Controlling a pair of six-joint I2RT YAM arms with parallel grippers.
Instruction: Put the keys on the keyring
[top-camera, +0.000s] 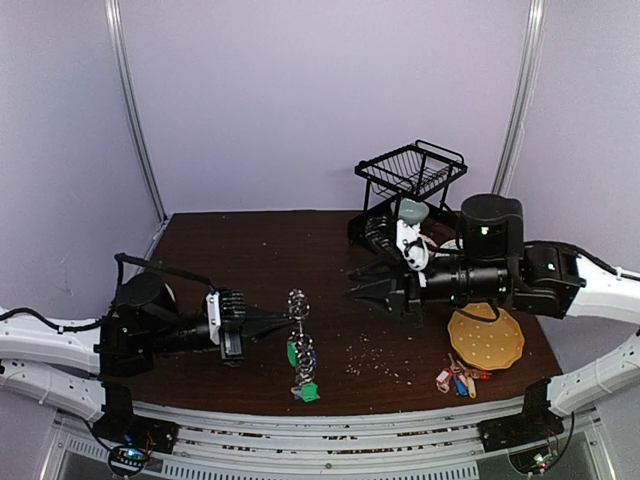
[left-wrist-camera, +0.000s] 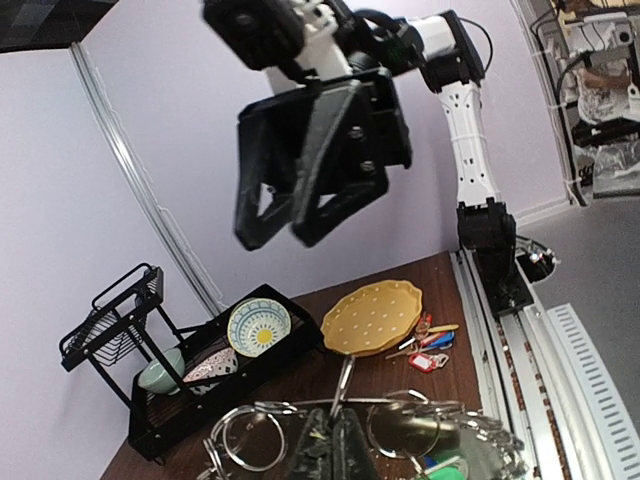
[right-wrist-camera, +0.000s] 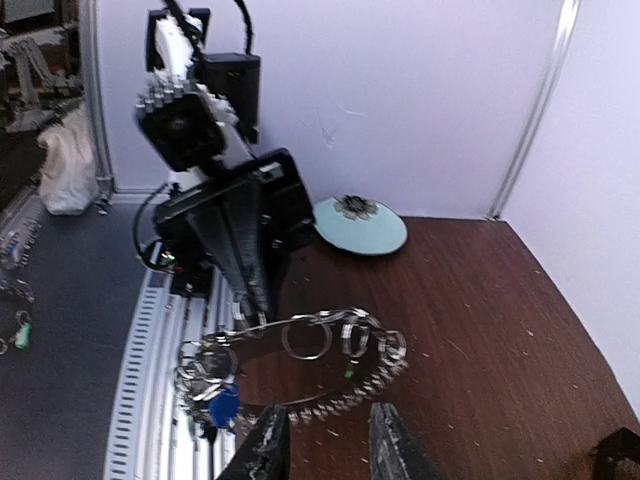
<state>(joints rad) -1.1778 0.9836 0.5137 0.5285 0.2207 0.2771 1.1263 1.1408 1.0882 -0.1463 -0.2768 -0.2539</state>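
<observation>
The keyring (top-camera: 298, 340) hangs upright over the table's middle, strung with small loops and green-tagged keys (top-camera: 309, 392). My left gripper (top-camera: 283, 322) is shut on its wire from the left. In the left wrist view the shut jaws (left-wrist-camera: 338, 442) pinch the keyring (left-wrist-camera: 410, 428). My right gripper (top-camera: 352, 290) stands open to the right of the ring, apart from it. In the right wrist view its fingers (right-wrist-camera: 266, 450) sit just short of the keyring (right-wrist-camera: 330, 340), which carries a blue tag (right-wrist-camera: 222, 404). A loose bunch of keys (top-camera: 457, 380) lies at front right.
A yellow dotted plate (top-camera: 485, 338) lies right of centre beside the loose keys. A black dish rack (top-camera: 405, 195) with bowls stands at the back right. A pale blue plate (right-wrist-camera: 358, 225) sits by the left arm's base. Crumbs dot the dark wooden table (top-camera: 250, 250).
</observation>
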